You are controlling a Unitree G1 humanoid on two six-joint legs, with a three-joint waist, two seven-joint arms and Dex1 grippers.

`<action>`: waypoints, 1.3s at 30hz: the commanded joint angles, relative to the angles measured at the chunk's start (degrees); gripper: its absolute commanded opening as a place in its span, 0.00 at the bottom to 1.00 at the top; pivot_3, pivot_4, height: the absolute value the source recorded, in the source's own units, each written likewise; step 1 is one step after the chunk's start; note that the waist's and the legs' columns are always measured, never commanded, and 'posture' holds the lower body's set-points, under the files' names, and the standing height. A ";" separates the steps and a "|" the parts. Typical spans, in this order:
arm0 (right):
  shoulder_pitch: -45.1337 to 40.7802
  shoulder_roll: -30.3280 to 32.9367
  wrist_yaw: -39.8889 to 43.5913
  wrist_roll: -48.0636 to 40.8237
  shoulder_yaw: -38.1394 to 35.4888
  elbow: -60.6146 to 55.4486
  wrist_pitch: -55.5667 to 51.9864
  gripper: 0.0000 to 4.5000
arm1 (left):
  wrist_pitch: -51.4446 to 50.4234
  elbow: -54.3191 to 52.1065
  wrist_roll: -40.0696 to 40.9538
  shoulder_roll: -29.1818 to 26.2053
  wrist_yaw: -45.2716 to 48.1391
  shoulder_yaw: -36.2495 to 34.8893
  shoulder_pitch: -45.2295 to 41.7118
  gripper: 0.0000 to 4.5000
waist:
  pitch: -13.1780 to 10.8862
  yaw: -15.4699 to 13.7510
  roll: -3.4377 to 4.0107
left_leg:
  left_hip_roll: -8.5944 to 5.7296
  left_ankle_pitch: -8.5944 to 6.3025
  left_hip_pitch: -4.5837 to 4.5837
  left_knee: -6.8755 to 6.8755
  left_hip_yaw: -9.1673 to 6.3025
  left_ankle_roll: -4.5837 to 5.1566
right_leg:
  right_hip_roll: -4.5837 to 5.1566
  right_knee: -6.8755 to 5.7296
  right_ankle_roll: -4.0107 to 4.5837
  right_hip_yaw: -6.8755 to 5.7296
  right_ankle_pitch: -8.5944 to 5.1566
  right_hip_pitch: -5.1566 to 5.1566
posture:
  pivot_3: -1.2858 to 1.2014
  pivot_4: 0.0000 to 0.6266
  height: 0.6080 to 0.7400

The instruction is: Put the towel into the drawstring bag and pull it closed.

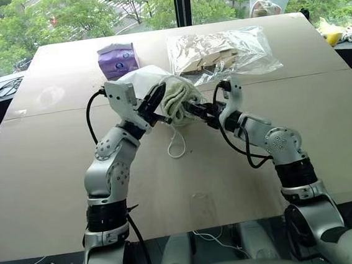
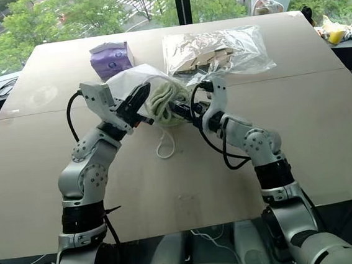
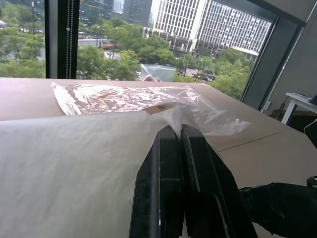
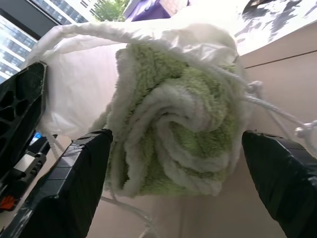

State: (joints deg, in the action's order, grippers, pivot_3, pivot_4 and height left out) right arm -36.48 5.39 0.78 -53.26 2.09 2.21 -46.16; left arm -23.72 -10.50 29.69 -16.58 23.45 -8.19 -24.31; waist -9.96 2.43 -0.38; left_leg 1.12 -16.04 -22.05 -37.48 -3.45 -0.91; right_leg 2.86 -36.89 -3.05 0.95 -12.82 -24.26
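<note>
Overhead first, left eye view: the bag [image 1: 138, 80] sits mid-table [image 1: 56, 181], lifted at its mouth. The left gripper [image 1: 154, 103] is clenched on the bag's fabric, at about 10 o'clock from the bag's mouth. The towel [image 1: 180, 94] bulges out of the mouth, just at 3 o'clock from the left gripper. The right gripper [image 1: 194, 113] lies at about 4 o'clock from the towel, close against it, jaws released. A cord loop [image 1: 176, 146] hangs from the mouth down to the table at 6 o'clock. Behind the bag, a purple pack [image 1: 118, 59] at 11 o'clock and a clear plastic bag [image 1: 221, 53] at 1 o'clock.

Right eye view: same layout; towel [image 2: 163, 101] between the two grippers, partly wrapped by white fabric.

Left wrist view: both fingers [image 3: 163, 173] pressed together on a sheet of thin white bag fabric [image 3: 64, 173], which spreads wide beside them. Clear plastic bag [image 3: 124, 96] lies beyond.

Right wrist view: fingers [image 4: 69, 183] stand wide apart, nothing gripped. Towel [image 4: 173, 124] sits between and just ahead of them, rolled in a spiral, pale green with whitish fluffy folds. Bag rim [image 4: 148, 34] and cord [image 4: 267, 106] drape over its far side; near half is uncovered.
</note>
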 commanded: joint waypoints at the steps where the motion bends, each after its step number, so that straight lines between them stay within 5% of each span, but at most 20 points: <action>1: 0.37 -0.94 2.35 1.85 0.51 -2.99 -1.17 0.99 | -0.54 -3.03 1.96 0.27 -0.44 -1.40 0.19 0.00 | 0.00 0.02 0.00 | 0.00 0.00 0.01 0.00 0.00 0.00 | 0.00 -0.02 0.00 0.00 0.00 0.00 | 0.52 0.24 1.00; 13: 1.34 -10.74 9.65 5.17 0.59 0.63 0.43 0.99 | -3.71 -6.41 4.17 1.07 -0.76 -0.83 3.09 0.00 | 0.01 -0.03 -0.01 | 0.00 0.01 0.02 -0.01 0.00 -0.01 | 0.01 -0.04 0.00 0.01 0.00 0.00 | 0.52 0.24 1.00; 18: 0.75 -11.48 11.94 8.01 1.88 0.79 0.77 0.62 | -4.56 -7.55 4.58 1.05 -0.32 -0.16 4.01 0.00 | 0.01 -0.04 -0.02 | 0.00 0.01 0.03 -0.01 -0.01 -0.02 | 0.00 -0.07 0.00 0.00 0.00 0.01 | 0.52 0.24 1.00; 24: -1.23 -13.27 12.95 12.22 1.64 5.09 2.50 0.01 | -5.86 -9.05 6.22 1.12 1.46 1.03 4.75 0.00 | 0.01 0.04 -0.01 | 0.00 0.03 0.08 -0.02 0.00 -0.05 | 0.00 -0.13 0.01 0.00 0.00 0.01 | 0.52 0.24 1.00; 39: -13.72 -18.21 10.71 7.43 -12.93 17.10 10.91 0.01 | -11.34 -12.23 12.44 1.47 6.08 5.49 4.80 0.00 | 0.01 0.03 -0.01 | 0.00 0.07 0.09 -0.03 0.00 -0.12 | 0.00 -0.21 0.02 0.02 0.01 0.02 | 0.52 0.24 1.00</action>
State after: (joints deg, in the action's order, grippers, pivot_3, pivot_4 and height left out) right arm -45.42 -7.62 12.14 -42.92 -8.07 19.81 -37.60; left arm -35.16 -19.72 40.76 -15.28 28.51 -3.58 -18.51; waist -9.95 2.46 -0.39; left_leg 1.12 -15.97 -21.97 -37.52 -3.44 -1.03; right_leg 2.86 -37.10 -3.03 0.97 -12.82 -24.25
